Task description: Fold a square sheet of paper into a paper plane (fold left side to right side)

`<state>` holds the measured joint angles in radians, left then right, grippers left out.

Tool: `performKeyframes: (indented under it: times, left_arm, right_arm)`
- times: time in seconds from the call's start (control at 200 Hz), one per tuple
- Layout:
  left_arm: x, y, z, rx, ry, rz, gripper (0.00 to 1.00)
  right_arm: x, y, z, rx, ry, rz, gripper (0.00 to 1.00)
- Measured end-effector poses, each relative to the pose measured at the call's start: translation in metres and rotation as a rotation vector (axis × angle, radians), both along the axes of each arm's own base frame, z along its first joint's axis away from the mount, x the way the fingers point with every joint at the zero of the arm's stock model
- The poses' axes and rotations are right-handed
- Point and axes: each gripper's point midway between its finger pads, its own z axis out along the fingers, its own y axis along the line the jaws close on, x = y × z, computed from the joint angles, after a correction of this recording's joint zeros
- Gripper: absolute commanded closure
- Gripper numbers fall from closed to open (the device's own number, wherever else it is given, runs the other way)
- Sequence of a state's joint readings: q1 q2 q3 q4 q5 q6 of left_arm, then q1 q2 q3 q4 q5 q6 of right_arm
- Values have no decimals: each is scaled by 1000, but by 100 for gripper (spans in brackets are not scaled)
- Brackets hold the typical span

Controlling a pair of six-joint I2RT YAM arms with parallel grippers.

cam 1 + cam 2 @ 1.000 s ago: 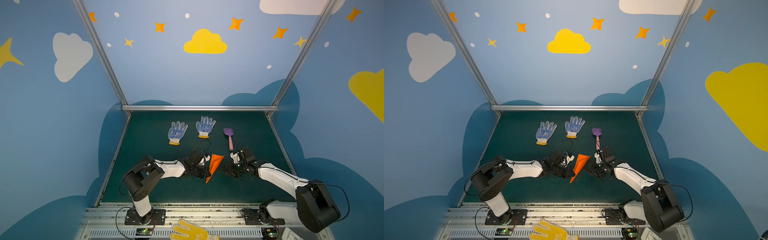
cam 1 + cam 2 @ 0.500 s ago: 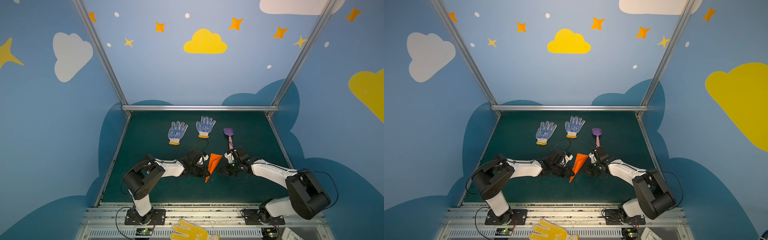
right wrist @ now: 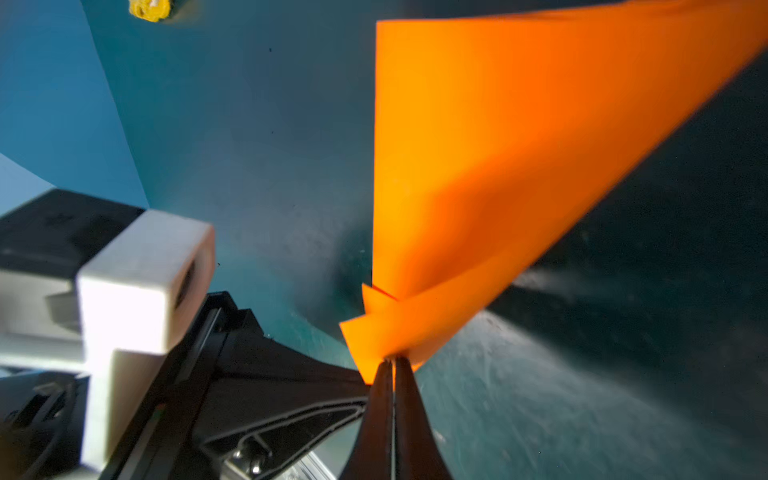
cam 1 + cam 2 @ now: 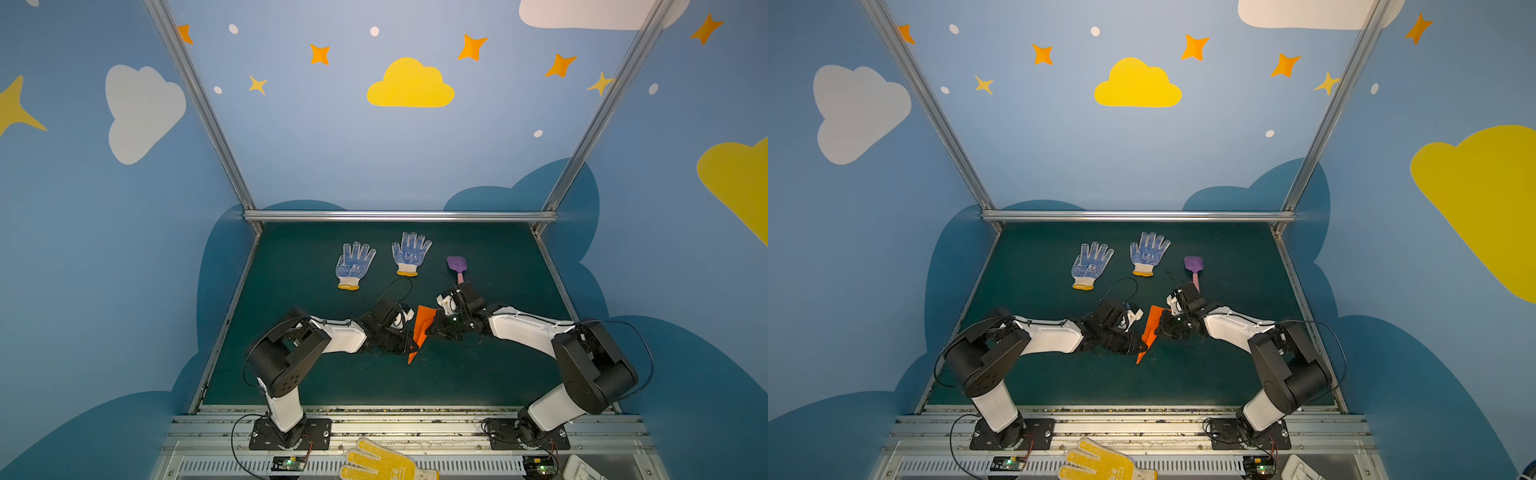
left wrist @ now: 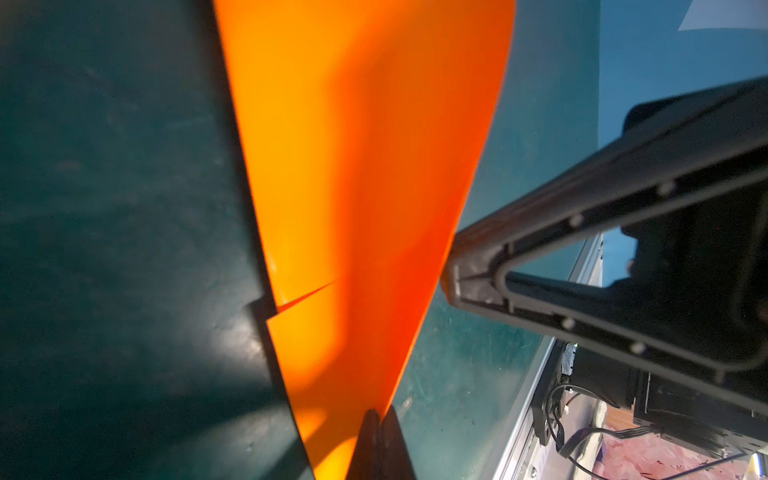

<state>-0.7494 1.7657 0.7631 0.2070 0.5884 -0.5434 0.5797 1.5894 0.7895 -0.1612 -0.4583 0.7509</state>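
Paper plane (image 4: 422,328) | cropped in wrist views | left end effector (image 5: 376,436) covers edge

1. The left arm (image 4: 332,334) and the right arm (image 4: 528,328) meet at mid-tabletop with their jaws on the paper plane (image 4: 423,326), barring the middle from side to side.
2. On the near side of that bar, the tabletop (image 4: 457,382) lies bare.
3. Behind it, a blue-dotted glove (image 4: 355,266), a second glove (image 4: 409,254) and a purple shovel (image 4: 456,266) lie in a row. The shovel's handle is near the right arm's wrist.
4. The far strip and both side margins are open.
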Motion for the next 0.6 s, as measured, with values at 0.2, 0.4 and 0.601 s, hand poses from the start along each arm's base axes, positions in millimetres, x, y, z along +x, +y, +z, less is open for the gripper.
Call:
performKeyframes:
  times: [0.2,0.4,0.601]
  left_arm:
    - [0,1,-1,-5,11,5,96]
    - [0,2,0,-8,15,8,96]
    - [3,5,-1,-2,16,18,78]
  right_arm:
    - [6,6,-3,-1,4,5,100]
    - [9,10,-11,-5,14,9,100]
    - [9,10,-17,-12,25,9,100]
